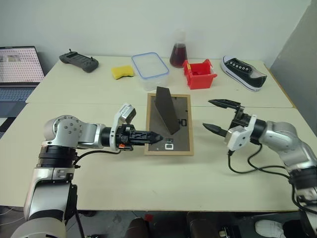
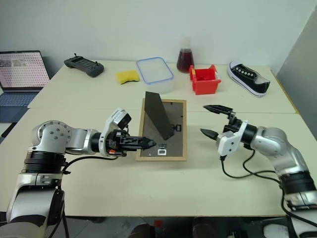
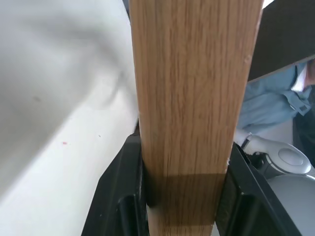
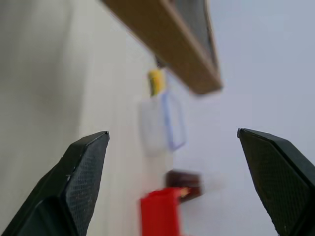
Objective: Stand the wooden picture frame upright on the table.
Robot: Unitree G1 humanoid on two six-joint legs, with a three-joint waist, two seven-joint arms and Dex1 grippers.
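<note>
The left gripper clamps the near-left edge of the small light-wood picture frame, held in the air above mid-table with its dark easel stand swung up, ready for tilting. Just right, the right gripper waits wide open, holding nothing.

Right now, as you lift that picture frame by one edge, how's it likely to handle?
The frame looks stiff: wood edge, flat back, so it shouldn't bend. The left gripper pinches only one side rail, so it may swing or pivot in the grip. Its easel stand is already swung out; once upright it should probably prop, though a narrow frame could tip.
</note>
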